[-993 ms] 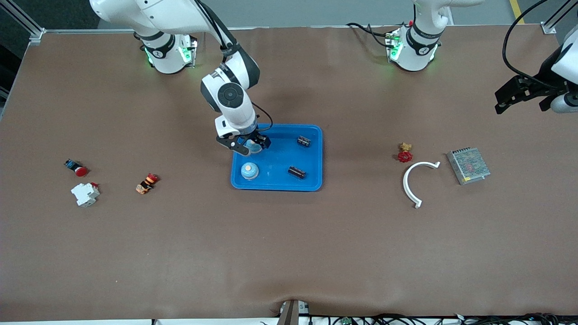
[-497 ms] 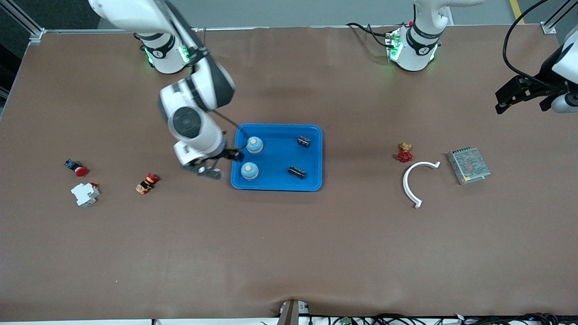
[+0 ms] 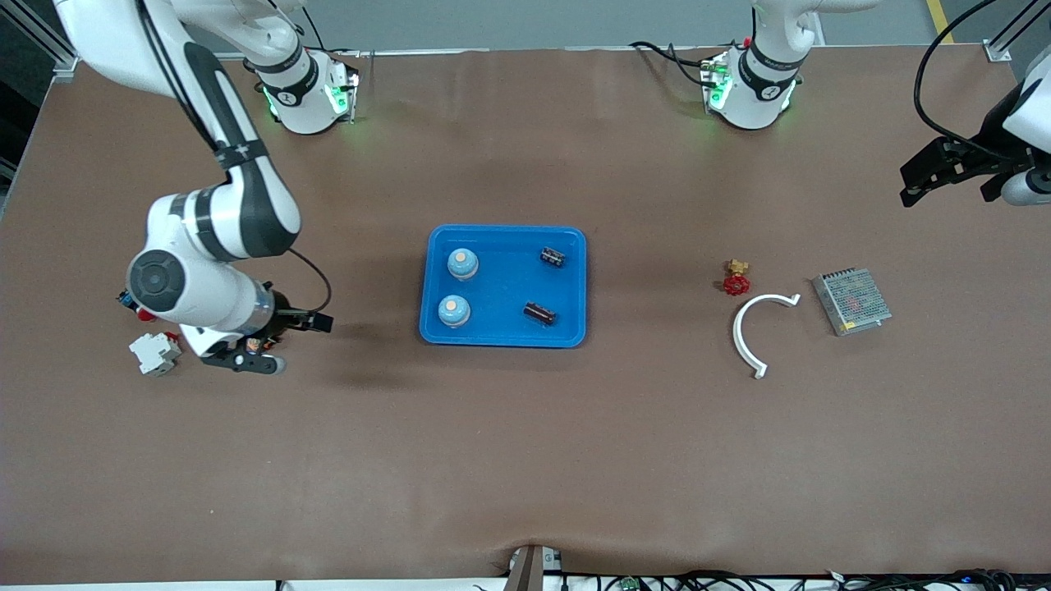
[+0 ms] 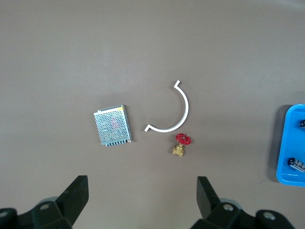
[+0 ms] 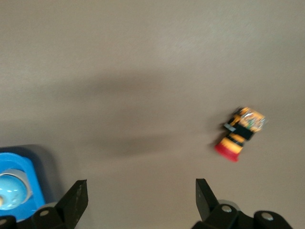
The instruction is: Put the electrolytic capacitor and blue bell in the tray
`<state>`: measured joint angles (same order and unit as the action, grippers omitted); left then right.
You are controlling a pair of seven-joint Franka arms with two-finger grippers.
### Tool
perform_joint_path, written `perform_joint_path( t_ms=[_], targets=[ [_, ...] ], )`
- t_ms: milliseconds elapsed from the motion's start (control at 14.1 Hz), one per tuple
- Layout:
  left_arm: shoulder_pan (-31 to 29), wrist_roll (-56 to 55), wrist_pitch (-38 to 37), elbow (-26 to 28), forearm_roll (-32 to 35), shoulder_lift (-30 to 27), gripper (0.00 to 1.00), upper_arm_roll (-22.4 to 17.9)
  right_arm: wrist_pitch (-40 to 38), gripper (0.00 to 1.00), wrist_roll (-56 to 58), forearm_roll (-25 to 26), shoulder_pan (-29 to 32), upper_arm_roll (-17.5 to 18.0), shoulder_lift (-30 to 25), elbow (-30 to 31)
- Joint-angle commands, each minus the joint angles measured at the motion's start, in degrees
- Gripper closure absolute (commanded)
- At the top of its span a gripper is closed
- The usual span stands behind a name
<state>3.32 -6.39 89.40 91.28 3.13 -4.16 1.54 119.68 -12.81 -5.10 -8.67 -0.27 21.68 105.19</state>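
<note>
The right tool point(image 3: 261, 349) hangs empty with its jaws wide over bare table between the tray and the small orange-and-red switch point(image 5: 240, 131). The glossy blue tray point(image 3: 575, 283) holds two domed bells point(image 3: 462, 263) and two dark cylindrical capacitors point(image 3: 539, 313). The left tool point(image 3: 944, 172) waits, jaws wide, over bare matte surface point(image 3: 525, 451).

Front camera high, facing robots; wrist cameras look down; tray point(image 3: 502, 332) shared.

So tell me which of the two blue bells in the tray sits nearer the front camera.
The blue bell by the tray's camera-side rim; the other bell stands farther up, near the rim toward the robots' bases.
</note>
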Motion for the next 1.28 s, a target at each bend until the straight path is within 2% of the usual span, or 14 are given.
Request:
perform_joint_path(
  t_ms=[0,213,922,1206],
  targets=[
    [-0.07,1.12,-0.98,-0.05,-0.67,-0.50,0.00,-0.05,-0.94,0.00,3.48,2.89,4.42,1.68,0.55,-2.61],
    [0.02,1.12,-0.98,-0.05,-0.67,-0.50,0.00,-0.05,-1.64,0.00,9.19,4.40,7.87,1.86,0.55,-6.12],
    [0.11,1.03,-1.33,-0.05,-0.58,-0.50,0.00,0.13,-29.73,0.00,9.21,4.84,10.95,1.68,-0.85,-31.78],
    [0.02,0.85,-1.33,-0.05,-0.67,-0.50,0.00,0.48,-34.51,0.00,9.11,4.40,11.83,1.85,-7.07,-33.47]
  ],
)
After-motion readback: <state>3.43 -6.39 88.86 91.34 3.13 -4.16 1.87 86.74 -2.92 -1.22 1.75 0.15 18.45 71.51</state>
